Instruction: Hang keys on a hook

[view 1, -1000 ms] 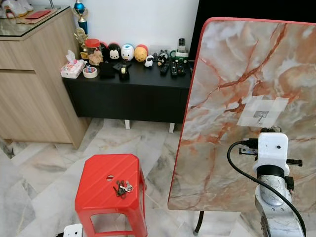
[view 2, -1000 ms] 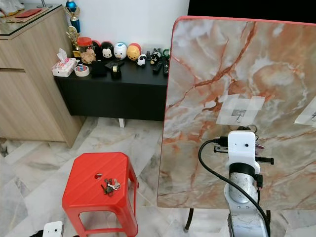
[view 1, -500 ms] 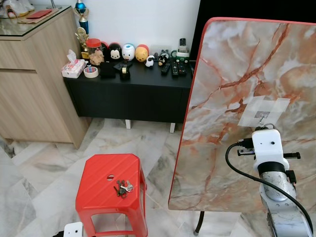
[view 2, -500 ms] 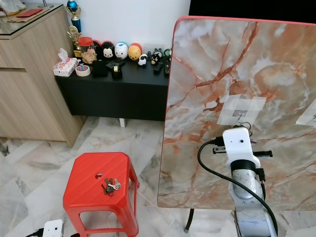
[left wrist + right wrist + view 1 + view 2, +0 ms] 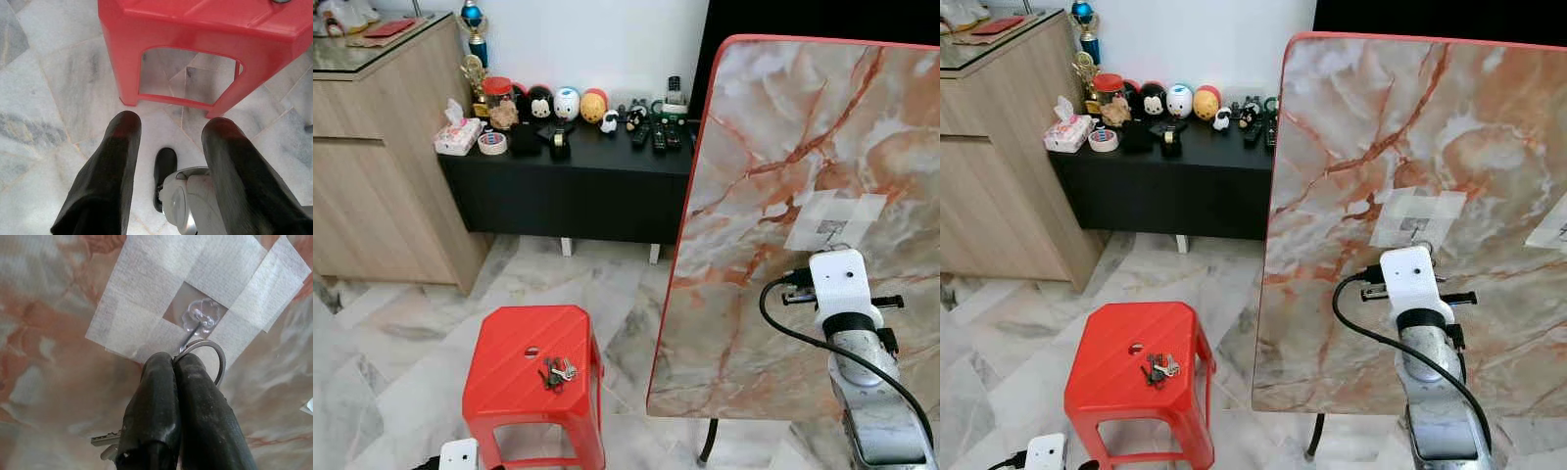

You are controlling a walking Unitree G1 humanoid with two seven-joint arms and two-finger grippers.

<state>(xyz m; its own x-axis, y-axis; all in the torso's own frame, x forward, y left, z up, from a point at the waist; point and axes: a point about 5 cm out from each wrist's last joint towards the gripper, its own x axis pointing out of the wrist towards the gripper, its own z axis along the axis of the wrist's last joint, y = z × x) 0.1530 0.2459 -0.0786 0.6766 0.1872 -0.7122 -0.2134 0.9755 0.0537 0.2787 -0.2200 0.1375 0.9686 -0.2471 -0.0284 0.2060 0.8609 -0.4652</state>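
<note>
Marble board (image 5: pixel 1410 127) — key ring (image 5: pixel 203 360) toward hook (image 5: pixel 198 322)

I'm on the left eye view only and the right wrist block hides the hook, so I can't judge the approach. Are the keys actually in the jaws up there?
Observer: Yes. In the right wrist view the right gripper is shut on the key ring, with a key dangling below.
Operator: How close is the ring to the hook?
Observer: The ring sits right at the tip of the clear hook; I can't tell whether it is over the tip.
Operator: How is the hook fixed?
Observer: By white tape strips on the marble board.
Operator: And the left arm?
Observer: The left gripper hangs open above the floor, by the red stool.
</note>
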